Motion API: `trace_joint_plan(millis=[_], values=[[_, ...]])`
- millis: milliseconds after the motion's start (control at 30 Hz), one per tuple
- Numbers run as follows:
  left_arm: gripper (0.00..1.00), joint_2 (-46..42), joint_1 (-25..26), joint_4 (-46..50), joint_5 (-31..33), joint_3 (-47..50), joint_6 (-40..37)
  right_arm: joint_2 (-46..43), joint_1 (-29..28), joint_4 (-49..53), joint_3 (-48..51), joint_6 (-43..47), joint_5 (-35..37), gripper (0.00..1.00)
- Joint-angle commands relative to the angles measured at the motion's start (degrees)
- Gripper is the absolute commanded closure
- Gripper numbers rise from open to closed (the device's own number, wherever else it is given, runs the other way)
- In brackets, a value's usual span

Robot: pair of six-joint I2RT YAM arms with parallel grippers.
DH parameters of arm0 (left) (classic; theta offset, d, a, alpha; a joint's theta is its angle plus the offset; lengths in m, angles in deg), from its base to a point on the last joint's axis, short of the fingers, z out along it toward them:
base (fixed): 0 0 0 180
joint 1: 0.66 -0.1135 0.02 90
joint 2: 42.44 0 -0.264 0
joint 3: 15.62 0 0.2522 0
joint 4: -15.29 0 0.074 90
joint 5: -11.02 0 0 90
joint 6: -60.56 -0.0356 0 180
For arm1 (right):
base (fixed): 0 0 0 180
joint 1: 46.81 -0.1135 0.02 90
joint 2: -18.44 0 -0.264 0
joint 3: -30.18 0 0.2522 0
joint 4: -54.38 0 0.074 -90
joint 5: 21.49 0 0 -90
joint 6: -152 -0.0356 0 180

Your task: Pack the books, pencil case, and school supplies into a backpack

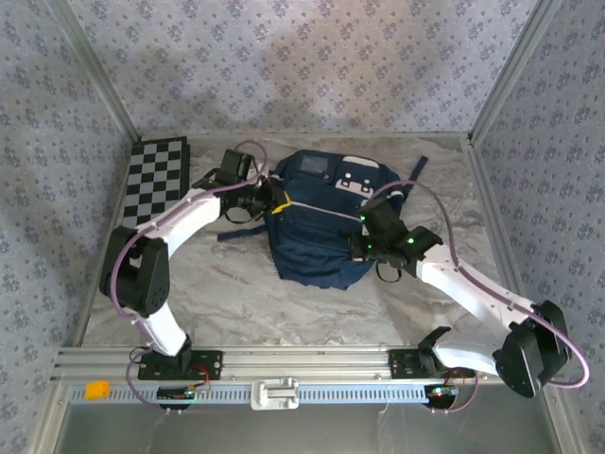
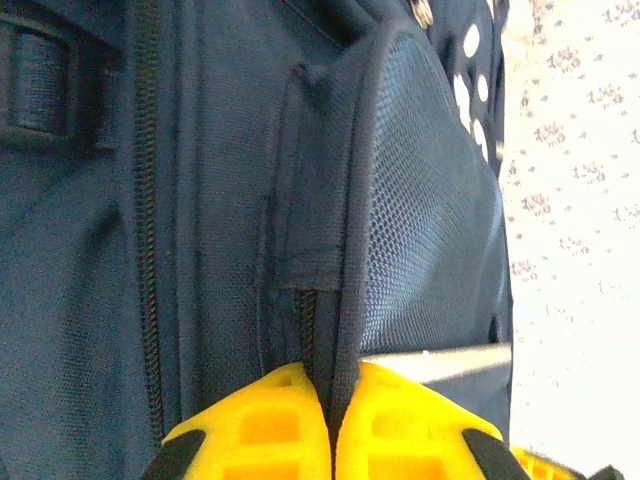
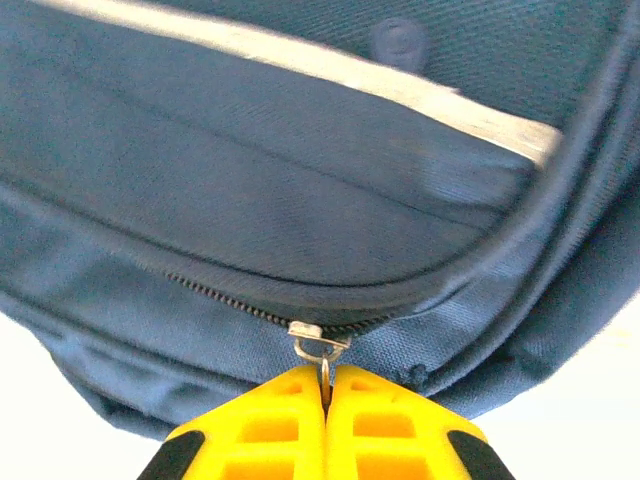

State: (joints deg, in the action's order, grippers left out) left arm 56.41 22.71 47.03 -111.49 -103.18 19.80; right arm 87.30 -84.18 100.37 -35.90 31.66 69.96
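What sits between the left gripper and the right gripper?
The backpack, seen in the top external view: left gripper pinches its side seam, right gripper its zipper pull.

One backpack (image 1: 317, 227) is lying on one table (image 1: 236, 303), one chequered board (image 1: 156, 175) and one small orange block (image 1: 95, 389) are sitting nearby, two arms are reaching in, the left arm (image 1: 184, 218) and the right arm (image 1: 473, 288), and one metal zip pull (image 3: 322, 345) is showing on the backpack.

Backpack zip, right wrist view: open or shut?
Shut where visible: zip teeth on the backpack mesh left of the slider; beyond, cannot tell.
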Motion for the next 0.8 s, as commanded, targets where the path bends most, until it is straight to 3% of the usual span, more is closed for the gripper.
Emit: trace_joint_plan(millis=[0, 67, 167, 333, 567, 633, 700, 767], values=[[0.82, 2.64, -2.99, -1.94, 4.21, -5.50, -3.23, 4.08, -4.37, 0.76, -3.40, 1.26, -1.84, 1.00], [0.63, 1.91, -3.99, -2.73, 2.37, -4.21, -2.12, 7.22, -6.30, -0.46, -5.56, 1.10, -1.33, 1.00], [0.48, -2.71, -3.85, -5.90, 2.08, 1.76, 1.19, 8.77, -7.87, -2.84, -5.82, 0.50, -0.29, 1.00], [0.37, -10.95, 0.66, -14.82, 4.61, 13.89, 13.69, 8.36, -8.02, -2.42, -4.78, -0.50, 1.18, 1.00], [0.37, -12.56, 11.91, -23.37, 13.80, 19.38, 29.32, 8.13, -8.22, -3.26, -3.45, -0.63, 1.40, 1.00], [0.37, -11.59, 14.41, -22.76, 16.60, 18.16, 30.38, 8.44, -8.25, -3.85, -3.41, -0.68, 1.19, 1.00], [0.44, -9.83, 15.54, -19.83, 18.95, 15.61, 29.59, 8.65, -8.25, -3.91, -3.58, -0.68, 1.35, 1.00], [0.58, -7.80, 15.39, -18.23, 19.59, 14.27, 30.13, 8.70, -8.25, -2.60, -4.01, -0.74, 3.03, 1.00]])
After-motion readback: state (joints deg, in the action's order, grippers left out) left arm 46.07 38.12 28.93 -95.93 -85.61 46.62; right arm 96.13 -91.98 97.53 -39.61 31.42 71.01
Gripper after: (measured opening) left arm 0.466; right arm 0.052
